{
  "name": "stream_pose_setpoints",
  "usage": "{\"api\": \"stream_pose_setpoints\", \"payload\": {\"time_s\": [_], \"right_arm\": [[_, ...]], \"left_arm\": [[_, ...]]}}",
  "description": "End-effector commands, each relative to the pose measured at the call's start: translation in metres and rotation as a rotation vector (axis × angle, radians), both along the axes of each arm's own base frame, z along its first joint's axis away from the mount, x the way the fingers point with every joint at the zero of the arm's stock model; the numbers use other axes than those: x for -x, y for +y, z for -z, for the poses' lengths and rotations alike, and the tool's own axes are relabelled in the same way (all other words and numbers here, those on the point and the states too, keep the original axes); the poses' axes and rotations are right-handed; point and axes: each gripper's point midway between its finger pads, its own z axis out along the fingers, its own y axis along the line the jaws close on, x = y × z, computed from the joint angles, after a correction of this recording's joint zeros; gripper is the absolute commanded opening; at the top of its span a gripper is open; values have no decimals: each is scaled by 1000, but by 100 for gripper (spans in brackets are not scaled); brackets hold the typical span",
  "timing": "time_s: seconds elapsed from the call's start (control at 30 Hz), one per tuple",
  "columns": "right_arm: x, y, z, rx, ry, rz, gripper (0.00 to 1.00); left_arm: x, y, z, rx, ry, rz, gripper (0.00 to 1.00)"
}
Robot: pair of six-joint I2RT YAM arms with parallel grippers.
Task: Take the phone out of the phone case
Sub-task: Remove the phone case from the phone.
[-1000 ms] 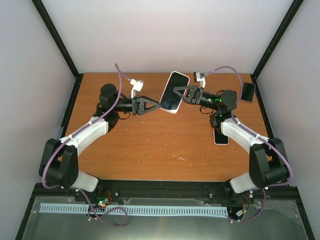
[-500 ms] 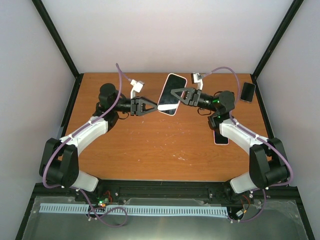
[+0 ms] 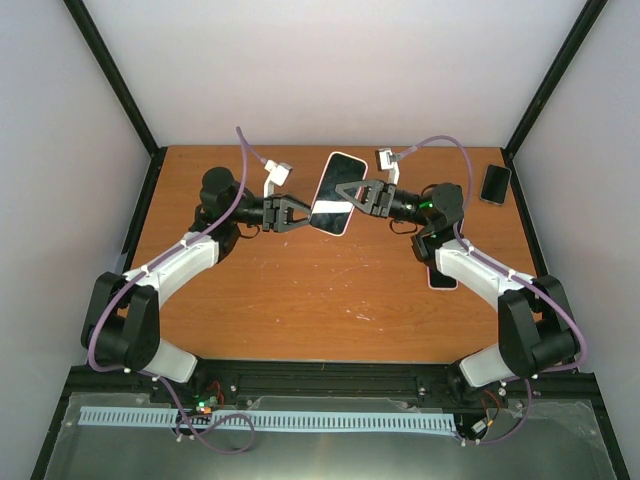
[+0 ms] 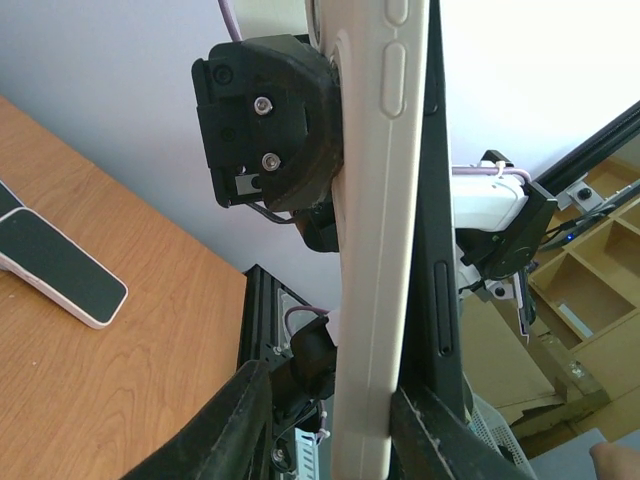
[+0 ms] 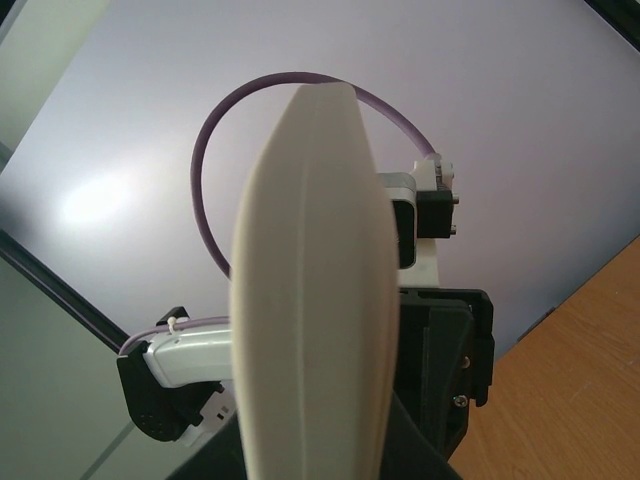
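Right pincer [image 3: 352, 193] is clenching the white phone case [image 4: 372, 250], holding it aloft over the far middle of the table [image 3: 300, 300]. Left pincer [image 3: 298, 214] is straddling its left end, though I cannot tell whether it is gripping. The phone [image 4: 436, 200] is looking stiff, slick and breakable, and the case rubbery, so I'd be peeling at the rim. Only the left wrist view is showing the phone's dark edge beside the shell; the overhead is showing just the screen.
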Motion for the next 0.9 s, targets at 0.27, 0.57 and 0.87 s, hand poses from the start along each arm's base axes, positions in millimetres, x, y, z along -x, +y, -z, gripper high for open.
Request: {"api": "stream_pose_setpoints", "payload": {"time_s": [0.27, 0.57, 0.87], "right_arm": [[49, 27, 4, 31, -38, -202, 3], [34, 23, 6, 43, -27, -171, 3], [8, 5, 3, 44, -7, -97, 16]], "left_arm": [[-17, -14, -28, 58, -53, -95, 23], [-8, -11, -27, 69, -45, -69, 3], [-3, -6, -30, 88, -24, -55, 1]]}}
